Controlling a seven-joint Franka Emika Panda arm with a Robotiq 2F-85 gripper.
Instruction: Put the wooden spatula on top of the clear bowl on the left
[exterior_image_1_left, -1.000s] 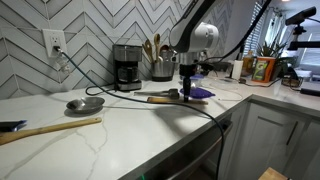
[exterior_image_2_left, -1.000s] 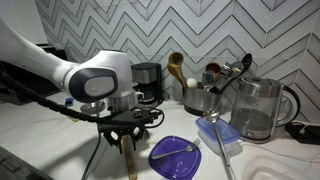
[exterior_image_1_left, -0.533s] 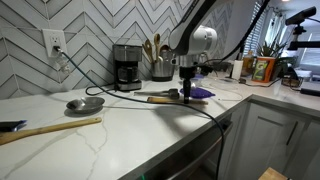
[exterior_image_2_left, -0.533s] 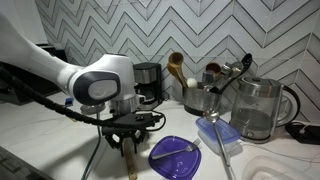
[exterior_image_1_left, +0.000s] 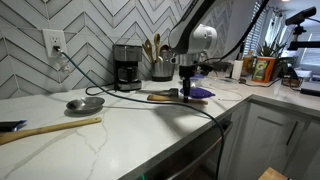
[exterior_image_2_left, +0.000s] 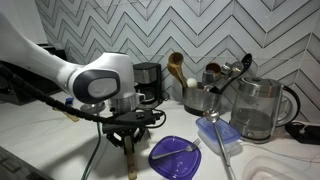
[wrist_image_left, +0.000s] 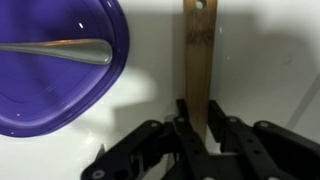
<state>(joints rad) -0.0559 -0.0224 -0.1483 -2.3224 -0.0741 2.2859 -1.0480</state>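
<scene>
The wooden spatula lies flat on the counter just beside the purple plate, near the plate's edge but not touching it. In the wrist view its long axis runs straight away from my palm, parallel to that edge, and the end with a small hole points farthest from me.

My gripper is down over its middle part, and my fingers straddle the wood across its narrow width, one on each long edge. That is the relation the lift depends on: squeeze line square to the axis, and the hold near the middle.

I see no gap between pads and wood. I am already squeezing it.

In both exterior views the spatula looks flat on the counter under the gripper, not yet raised.

Past the plate, on the side away from the spatula, stands what I take for the clear bowl, bluish and see-through, with a metal utensil lying by it. A fork rests on the plate itself, so the carry should go over the plate high enough to clear it.
</scene>
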